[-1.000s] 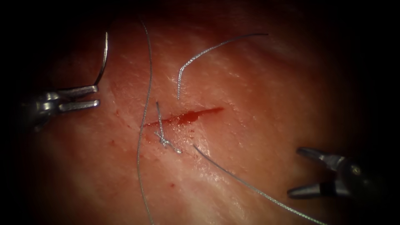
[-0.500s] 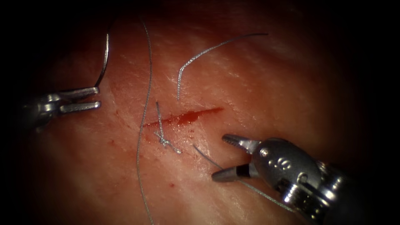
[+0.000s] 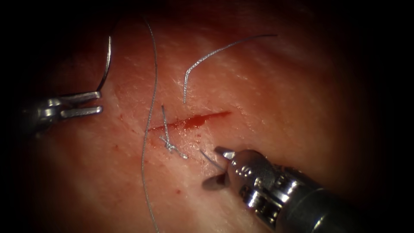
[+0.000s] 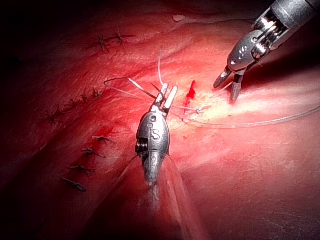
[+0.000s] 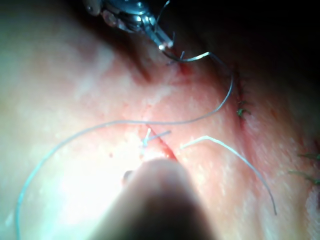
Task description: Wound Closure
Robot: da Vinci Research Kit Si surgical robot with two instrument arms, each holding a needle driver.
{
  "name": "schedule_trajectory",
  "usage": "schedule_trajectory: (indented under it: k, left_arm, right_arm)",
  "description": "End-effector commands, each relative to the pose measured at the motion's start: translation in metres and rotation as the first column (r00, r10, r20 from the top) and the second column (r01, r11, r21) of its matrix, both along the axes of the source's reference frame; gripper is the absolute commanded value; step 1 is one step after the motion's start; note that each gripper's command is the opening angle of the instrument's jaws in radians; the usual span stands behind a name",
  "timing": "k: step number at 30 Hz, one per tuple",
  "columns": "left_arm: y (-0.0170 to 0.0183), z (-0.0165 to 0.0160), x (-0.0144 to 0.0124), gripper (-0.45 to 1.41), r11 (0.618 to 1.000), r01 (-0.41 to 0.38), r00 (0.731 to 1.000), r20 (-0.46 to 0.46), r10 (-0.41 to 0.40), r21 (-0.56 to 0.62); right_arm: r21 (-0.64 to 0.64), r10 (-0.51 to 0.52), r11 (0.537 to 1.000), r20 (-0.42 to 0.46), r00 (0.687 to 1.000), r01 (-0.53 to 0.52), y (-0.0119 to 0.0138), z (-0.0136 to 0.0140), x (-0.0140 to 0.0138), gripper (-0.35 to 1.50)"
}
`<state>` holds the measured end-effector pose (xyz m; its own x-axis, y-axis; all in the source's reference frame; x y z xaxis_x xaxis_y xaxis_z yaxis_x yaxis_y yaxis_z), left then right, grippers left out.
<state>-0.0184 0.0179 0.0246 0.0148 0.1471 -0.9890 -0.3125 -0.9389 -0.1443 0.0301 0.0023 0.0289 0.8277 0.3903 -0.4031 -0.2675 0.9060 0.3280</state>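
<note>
the right tool [image 3: 213, 166] is hanging with its jaws spread wide over a loose piece of thread [image 3: 209, 159] just below the cut [image 3: 192, 122], grasping nothing. the left tool [image 3: 97, 102], jaws slightly parted, is pinching the needle [image 3: 106, 64] at its lower end; the needle is curving upward, clear of the tissue [image 3: 267, 108], left of the cut.

Darkness all around, one bright central pool of light.
</note>
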Motion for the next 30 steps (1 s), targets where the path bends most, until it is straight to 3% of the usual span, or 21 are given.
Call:
schedule_trajectory:
  k: [1, 2, 4, 5, 23, 30]
  left_arm:
    - [0.0002, 0.0008, -0.0004, -0.45, 1.000, -0.001, 1.000, 0.001, 0.001, -0.001]
    - [0.0002, 0.0008, -0.0004, -0.45, 1.000, -0.001, 1.000, 0.001, 0.001, -0.001]
    - [0.0003, 0.0008, -0.0004, -0.45, 1.000, -0.001, 1.000, 0.002, 0.001, -0.001]
    - [0.0003, 0.0008, -0.0004, -0.45, 1.000, -0.001, 1.000, 0.002, 0.001, -0.001]
    - [0.0005, 0.0006, 0.0003, -0.45, 1.000, -0.006, 1.000, 0.005, 0.006, 0.001]
    - [0.0005, 0.0006, 0.0004, -0.45, 1.000, -0.006, 1.000, 0.005, 0.006, 0.002]
  right_arm:
    - [0.001, -0.003, 1.000, -0.001, 1.000, 0.003, 0.0004, 0.0003, 0.0003, 0.46]
    - [0.003, -0.009, 1.000, 0.006, 1.000, 0.009, 0.0002, 0.0003, 0.0000, 0.34]
    - [0.004, -0.013, 1.000, 0.008, 1.000, 0.012, 0.0002, 0.0004, -0.0003, -0.32]
    - [0.005, -0.015, 1.000, 0.009, 1.000, 0.015, 0.0001, 0.0004, -0.0005, -0.35]
    - [0.037, -0.056, 0.998, -0.021, 0.998, 0.057, -0.0035, -0.0038, -0.0025, -0.35]
    - [0.049, -0.068, 0.996, -0.021, 0.997, 0.069, -0.0039, -0.0036, -0.0026, -0.35]
